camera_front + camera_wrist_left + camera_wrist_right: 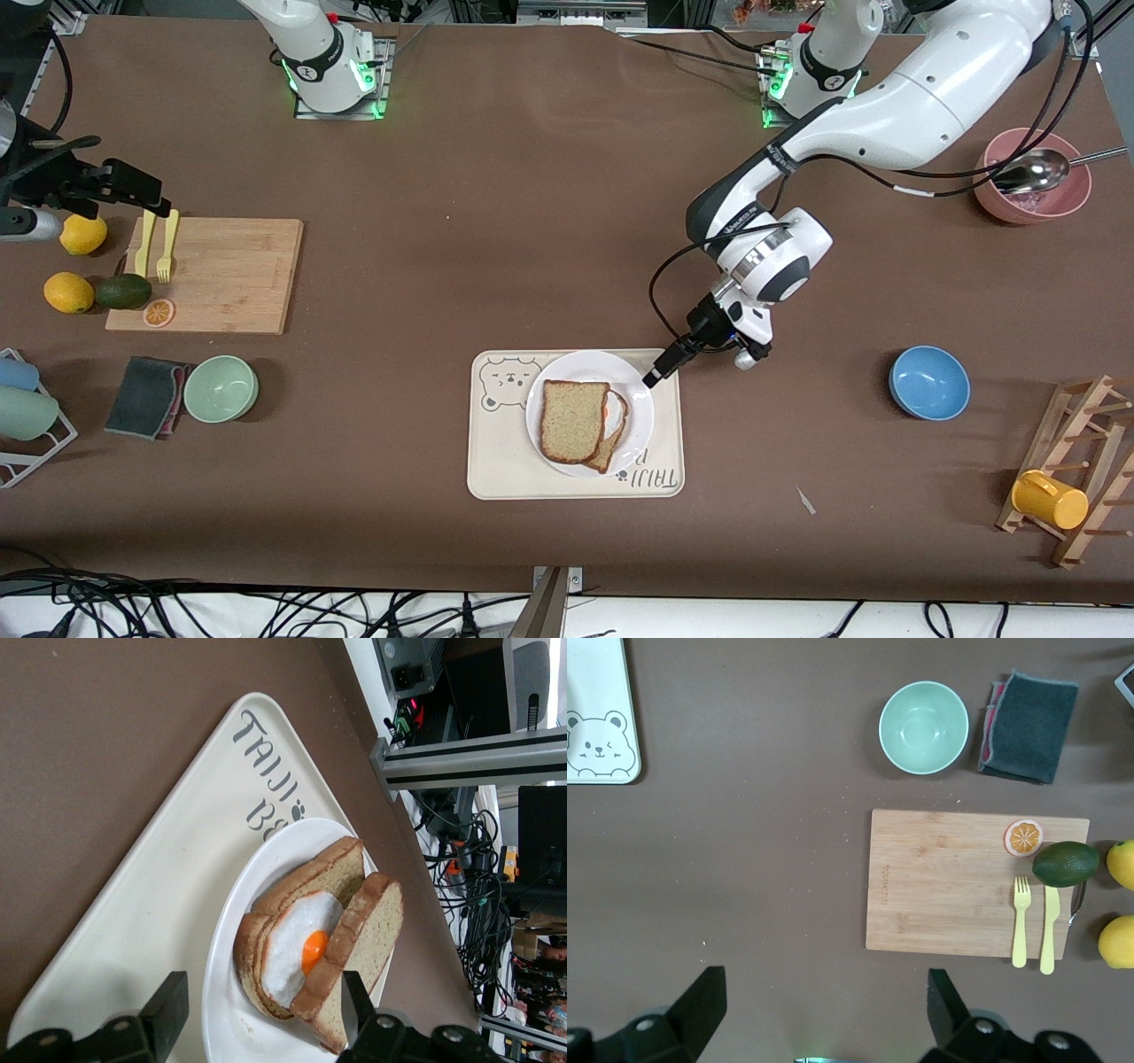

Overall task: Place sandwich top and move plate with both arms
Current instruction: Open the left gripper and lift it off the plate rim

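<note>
The sandwich top (574, 420) lies on the slice with the fried egg (301, 952), leaning a bit off to one side. Both sit on the white plate (634, 415), and the plate sits on the bear-print tray (496, 461).

The left gripper (654, 376) is over the plate's rim, at the edge toward the left arm's end of the table. Its fingers (168, 1010) are spread apart and hold nothing. The bread lies just past them. This arm is bent down low and is much closer to the plate.

The right gripper (819, 1014) waits high over the table near the cutting board (970, 881). Its fingers are wide open and empty. It looks like both arms must now take the plate's edges.
</note>
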Controlling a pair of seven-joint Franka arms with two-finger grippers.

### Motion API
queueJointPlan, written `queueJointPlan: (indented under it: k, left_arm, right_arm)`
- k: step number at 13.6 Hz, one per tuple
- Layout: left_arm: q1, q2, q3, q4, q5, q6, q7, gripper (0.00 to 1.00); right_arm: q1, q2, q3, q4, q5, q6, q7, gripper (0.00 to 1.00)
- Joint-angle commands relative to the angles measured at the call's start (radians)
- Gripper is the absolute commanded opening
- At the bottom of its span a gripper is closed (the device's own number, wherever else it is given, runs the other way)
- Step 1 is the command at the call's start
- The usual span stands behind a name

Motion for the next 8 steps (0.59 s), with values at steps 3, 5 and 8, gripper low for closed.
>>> queueJointPlan:
  k: [3, 5, 8]
  left_arm:
    - [0.018, -0.027, -0.013, 0.028, 0.017, 0.097, 0.020, 0.92]
    - [0.018, -0.028, -0.010, 0.026, 0.017, 0.100, 0.020, 0.93]
    - [0.043, -0.034, -0.016, 0.026, 0.017, 0.135, 0.043, 0.93]
  right_arm:
    - [-0.006, -0.002, 0.002, 0.003, 0.007, -0.011, 0.006, 1.00]
    - [-0.006, -0.002, 0.003, 0.003, 0.007, -0.010, 0.006, 1.00]
    - [-0.006, -0.002, 0.003, 0.003, 0.007, -0.011, 0.006, 1.00]
